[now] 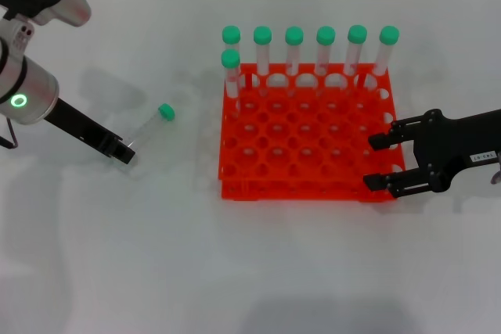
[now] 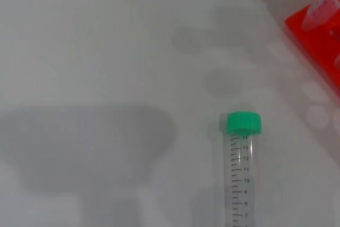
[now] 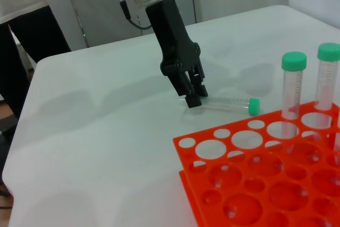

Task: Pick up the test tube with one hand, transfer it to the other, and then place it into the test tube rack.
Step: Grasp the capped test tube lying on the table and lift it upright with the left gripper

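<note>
The test tube (image 1: 149, 128) lies on the white table left of the rack, its green cap (image 1: 165, 112) pointing toward the rack. My left gripper (image 1: 124, 151), the one with the green ring, is low on the table and still open around the tube's tapered end. From the right wrist view, the left gripper (image 3: 194, 98) covers that tip and the test tube (image 3: 226, 102) rests flat. The left wrist view shows the test tube (image 2: 243, 174) with its scale marks. The orange-red test tube rack (image 1: 305, 142) stands mid-table. My right gripper (image 1: 382, 162) hovers open at the rack's right front corner.
Several green-capped tubes (image 1: 325, 52) stand upright along the rack's back row, with one more (image 1: 231, 72) just in front at the left; two of them (image 3: 293, 86) show in the right wrist view. Bare table lies in front of the rack.
</note>
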Action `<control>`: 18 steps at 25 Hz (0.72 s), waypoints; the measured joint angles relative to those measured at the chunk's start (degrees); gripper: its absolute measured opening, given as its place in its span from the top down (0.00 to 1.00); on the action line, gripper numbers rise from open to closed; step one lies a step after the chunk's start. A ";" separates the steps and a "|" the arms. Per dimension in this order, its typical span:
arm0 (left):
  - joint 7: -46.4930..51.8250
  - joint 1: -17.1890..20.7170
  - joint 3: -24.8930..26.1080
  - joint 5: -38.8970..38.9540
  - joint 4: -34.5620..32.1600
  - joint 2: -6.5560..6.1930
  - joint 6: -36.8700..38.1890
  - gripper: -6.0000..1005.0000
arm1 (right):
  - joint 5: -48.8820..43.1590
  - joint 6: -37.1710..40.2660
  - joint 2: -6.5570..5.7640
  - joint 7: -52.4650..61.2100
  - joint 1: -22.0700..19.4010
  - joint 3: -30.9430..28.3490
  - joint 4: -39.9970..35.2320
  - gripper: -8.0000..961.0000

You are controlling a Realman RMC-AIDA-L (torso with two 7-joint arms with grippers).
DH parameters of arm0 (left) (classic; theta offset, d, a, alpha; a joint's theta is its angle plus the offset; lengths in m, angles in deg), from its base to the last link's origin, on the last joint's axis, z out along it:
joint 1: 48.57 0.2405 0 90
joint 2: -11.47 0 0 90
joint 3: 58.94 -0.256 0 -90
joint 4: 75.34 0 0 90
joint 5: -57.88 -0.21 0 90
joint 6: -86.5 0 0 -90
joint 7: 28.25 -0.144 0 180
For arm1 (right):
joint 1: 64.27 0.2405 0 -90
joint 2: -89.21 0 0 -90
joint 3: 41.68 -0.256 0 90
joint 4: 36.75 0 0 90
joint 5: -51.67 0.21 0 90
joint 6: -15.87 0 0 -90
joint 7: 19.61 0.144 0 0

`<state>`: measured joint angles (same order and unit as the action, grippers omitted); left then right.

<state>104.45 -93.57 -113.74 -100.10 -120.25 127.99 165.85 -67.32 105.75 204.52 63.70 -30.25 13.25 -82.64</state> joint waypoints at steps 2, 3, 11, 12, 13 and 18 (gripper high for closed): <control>0.38 -0.01 -0.39 -0.05 0.00 -0.04 0.00 0.56 | 0.00 -0.06 0.00 0.00 0.00 0.00 0.03 0.30; 0.57 -0.02 -0.67 -0.08 0.00 -0.08 -0.02 0.61 | 0.00 -0.08 0.00 0.00 0.02 0.00 0.08 0.30; 1.30 -0.34 -2.28 -1.13 0.00 0.15 -0.23 0.71 | -0.01 -0.47 0.00 0.00 0.14 0.00 0.19 0.30; 1.43 -0.46 -2.27 -1.22 0.00 0.19 -0.26 0.72 | -0.01 -0.60 0.00 0.01 0.15 0.00 0.20 0.30; 1.59 -0.62 -2.25 -1.24 0.00 0.20 -0.29 0.72 | -0.01 -0.68 0.00 0.02 0.15 0.00 0.20 0.30; 1.91 -0.77 -2.23 -1.27 0.03 0.23 -1.31 0.74 | -0.01 -0.82 0.00 0.05 0.17 -0.02 0.51 0.30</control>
<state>106.36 -94.35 -115.98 -101.37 -120.22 128.22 164.54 -67.33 104.93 204.52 63.76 -30.08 13.23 -82.13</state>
